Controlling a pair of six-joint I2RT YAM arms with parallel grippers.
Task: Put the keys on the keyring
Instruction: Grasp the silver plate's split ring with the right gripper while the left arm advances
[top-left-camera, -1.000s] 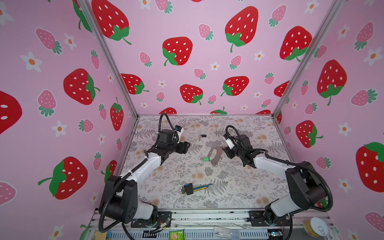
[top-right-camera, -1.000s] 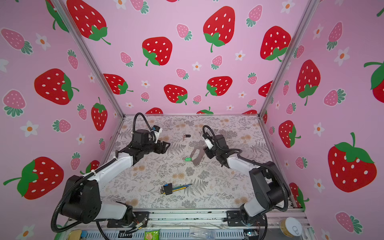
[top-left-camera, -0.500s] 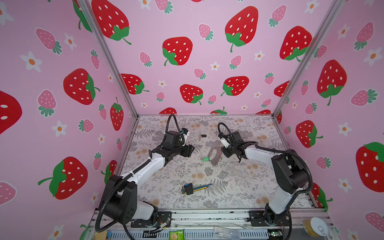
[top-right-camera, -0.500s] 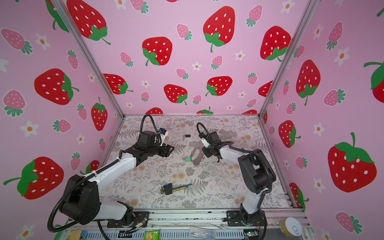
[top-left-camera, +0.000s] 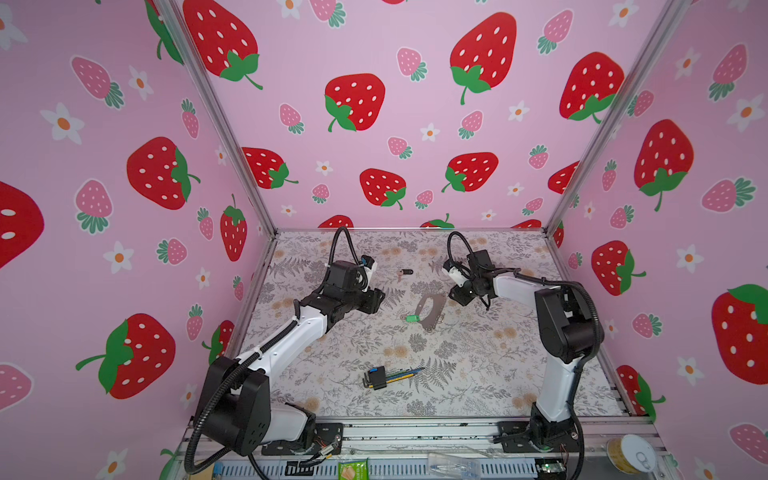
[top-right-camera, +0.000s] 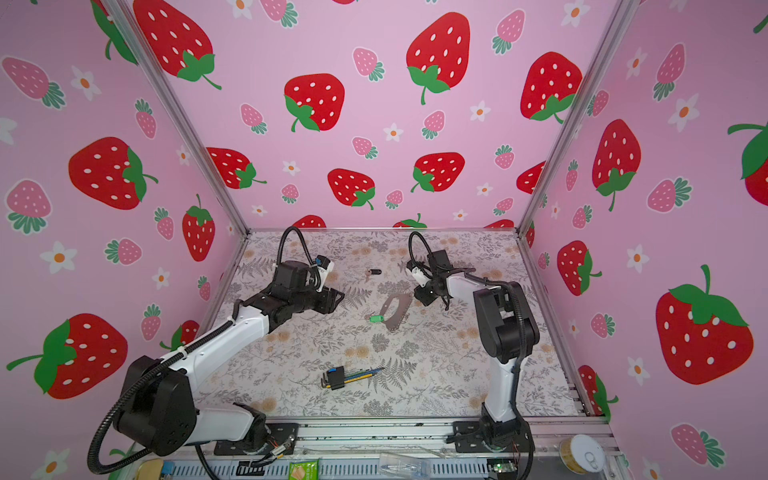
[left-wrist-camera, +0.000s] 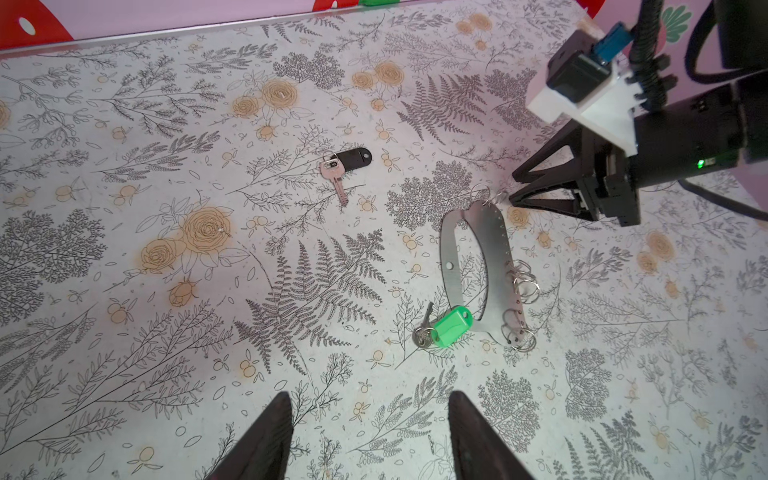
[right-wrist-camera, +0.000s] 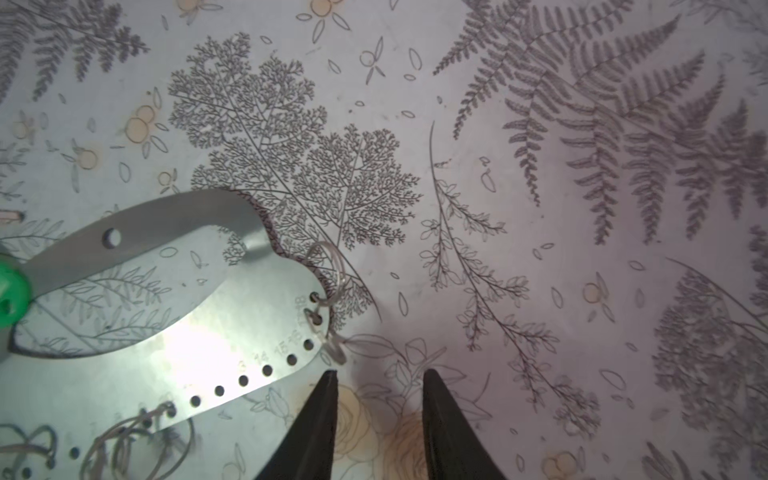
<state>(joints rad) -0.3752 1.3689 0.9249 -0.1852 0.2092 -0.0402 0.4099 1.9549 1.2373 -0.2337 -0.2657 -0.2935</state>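
**Keyring flat on desk, both fingers empty**

Keyring (top-left-camera: 437, 311) lies mid-desk (top-left-camera: 490, 374), long axis roughly 12–6 o'clock in both top views. Green-tag key (left-wrist-camera: 451, 326) touches its 7 o'clock end. Black-tag key (top-left-camera: 405, 272) sits well apart at 11 o'clock, tag toward 3. Right fingers (top-left-camera: 456, 298) are narrowly parted and hold nothing, tips just beside the keyring's 1 o'clock end. Left fingers (top-left-camera: 376, 300) are spread wide and empty, out at 9 o'clock.

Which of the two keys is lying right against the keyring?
The key with the green tag: its tag meets the keyring's narrow band. The key with the black tag lies alone, well apart from it.
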